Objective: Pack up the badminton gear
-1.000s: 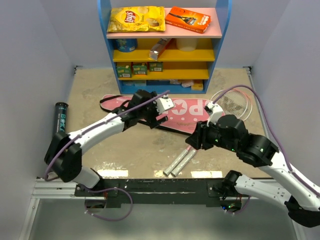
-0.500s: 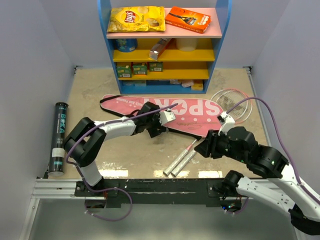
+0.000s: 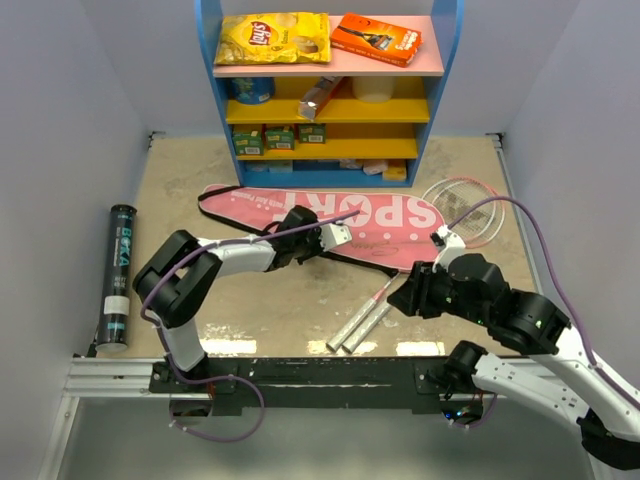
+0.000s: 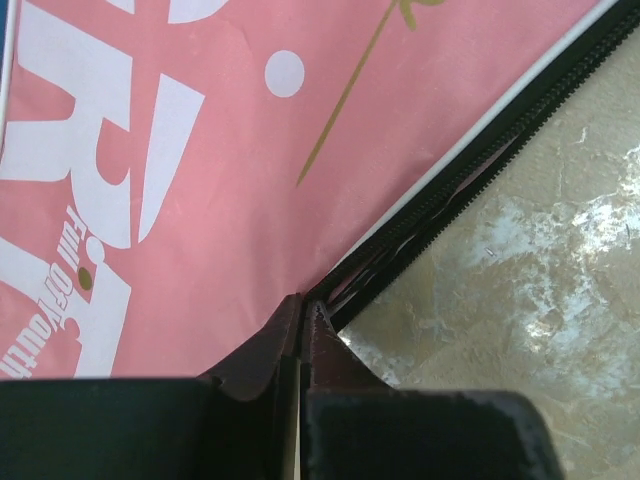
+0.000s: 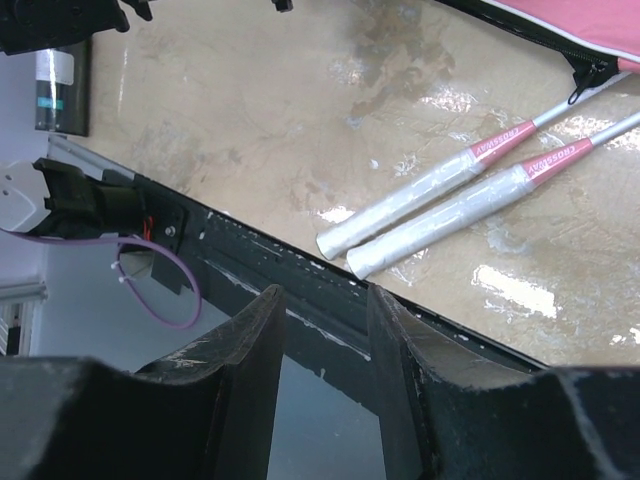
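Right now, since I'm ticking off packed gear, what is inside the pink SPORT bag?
Only a dark slit shows along the pink bag's partly open zipper; its inside is covered. Both rackets' handles and hoops lie outside it, the black tube too.

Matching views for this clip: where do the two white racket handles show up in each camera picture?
Top external: the racket handles lie side by side at bottom centre, just beyond the arm rail.
Left wrist: not in it; only the pink bag and table show.
Right wrist: right of centre, slanting up to the right.
Shared landmark: the pink bag, mid-picture from above and in the right wrist view's top right corner.
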Available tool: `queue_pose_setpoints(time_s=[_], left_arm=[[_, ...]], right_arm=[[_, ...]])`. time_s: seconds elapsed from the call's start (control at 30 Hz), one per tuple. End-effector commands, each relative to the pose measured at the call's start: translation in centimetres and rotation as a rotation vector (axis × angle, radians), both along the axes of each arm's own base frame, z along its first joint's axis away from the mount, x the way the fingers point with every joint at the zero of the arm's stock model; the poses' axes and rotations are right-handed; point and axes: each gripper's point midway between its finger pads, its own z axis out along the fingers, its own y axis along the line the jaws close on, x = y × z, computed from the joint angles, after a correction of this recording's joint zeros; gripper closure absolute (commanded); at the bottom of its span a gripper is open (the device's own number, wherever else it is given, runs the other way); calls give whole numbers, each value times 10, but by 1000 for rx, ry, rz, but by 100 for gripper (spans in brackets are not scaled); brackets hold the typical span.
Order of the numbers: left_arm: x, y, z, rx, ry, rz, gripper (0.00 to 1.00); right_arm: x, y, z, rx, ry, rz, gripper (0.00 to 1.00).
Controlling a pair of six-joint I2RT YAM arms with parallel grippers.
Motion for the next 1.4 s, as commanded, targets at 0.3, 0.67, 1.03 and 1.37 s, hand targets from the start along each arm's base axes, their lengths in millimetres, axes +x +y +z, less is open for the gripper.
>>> queue_pose_setpoints(time_s=[0.3,0.67,1.03,1.37], left_arm=[[40,1,85,-83,-166,162,100],[15,9,146,-141,33,356,100],[-68,5,209,-435,257,404,100],[-123,-35,192,-556,405,354,100]], right_arm=[[2,-3,8,36,-37,-25,60],[2,-6,2,5,-27,-29,67],[14,33,33,165,-18,-1,50],[33,67,61,382,-9,-45,49]])
